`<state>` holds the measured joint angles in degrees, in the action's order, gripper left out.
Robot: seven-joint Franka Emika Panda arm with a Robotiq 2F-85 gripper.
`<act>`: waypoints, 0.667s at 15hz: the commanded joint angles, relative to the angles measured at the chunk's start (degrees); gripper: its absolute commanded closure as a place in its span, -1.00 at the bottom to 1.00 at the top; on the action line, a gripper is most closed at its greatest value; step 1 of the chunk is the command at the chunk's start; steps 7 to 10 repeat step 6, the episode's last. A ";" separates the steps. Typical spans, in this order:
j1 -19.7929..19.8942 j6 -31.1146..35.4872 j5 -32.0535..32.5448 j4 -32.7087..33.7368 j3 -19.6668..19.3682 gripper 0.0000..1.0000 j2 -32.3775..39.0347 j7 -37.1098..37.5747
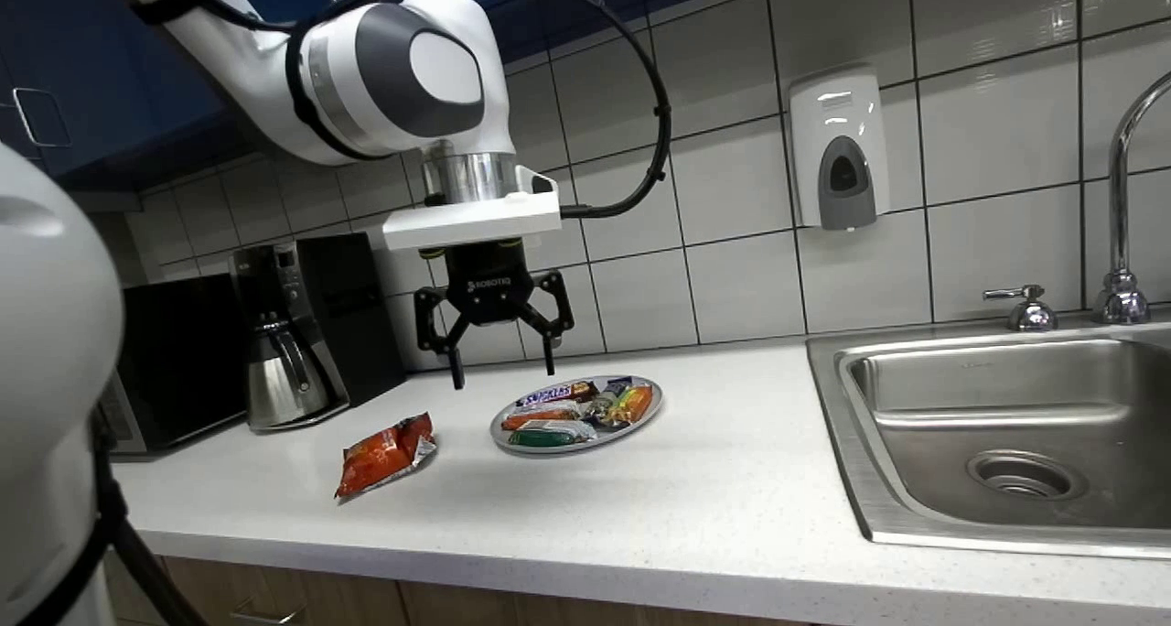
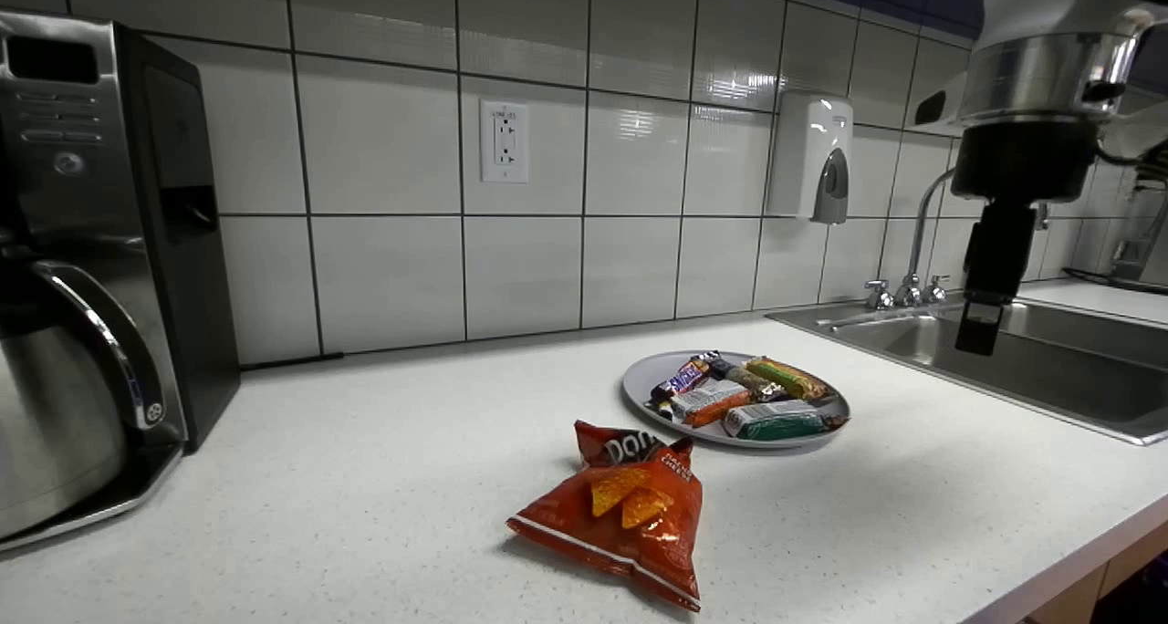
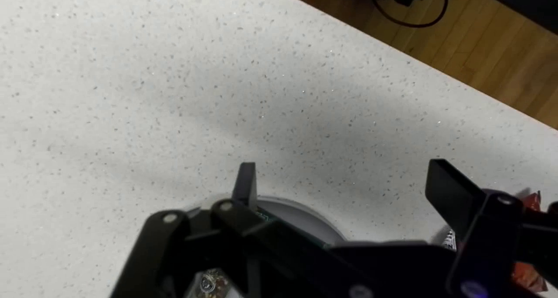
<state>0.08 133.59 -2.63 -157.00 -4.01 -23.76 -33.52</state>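
Jaws spread wide, nothing in grip — plate of wrapped bars on table

Round gray plate lies flat on the table, set in from back and front edges, between coffee maker and sink. On it: Snickers bar near the rear rim, orange-wrapped bar in front of that, green-wrapped bar by the front rim, yellow-orange bar on the sink side, clear-and-dark bar alongside it.

Gripper hangs well above the table, fingers pointing down — jaws far apart, touching nothing. Can't tell if it's squarely over the plate. In the wrist view part of the plate rim shows past a finger, chip bag by the opposite one.

Red Doritos chip bag lies near the plate, apart from it, toward the coffee maker and a bit closer to the front edge; printed chips face up.

Coffee maker stands near the back edge with a steel carafe. Sink is let into the table, chrome faucet at its rear. Tiled wall runs along the back edge, carrying soap dispenser and outlet.
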 commanded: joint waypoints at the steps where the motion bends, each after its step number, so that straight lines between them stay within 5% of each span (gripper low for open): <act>1: -1.41 -1.34 0.79 -0.12 -1.66 -1.00 -1.18 1.27; 10: -1.84 -1.53 0.69 -0.18 -2.24 -1.00 -0.97 1.30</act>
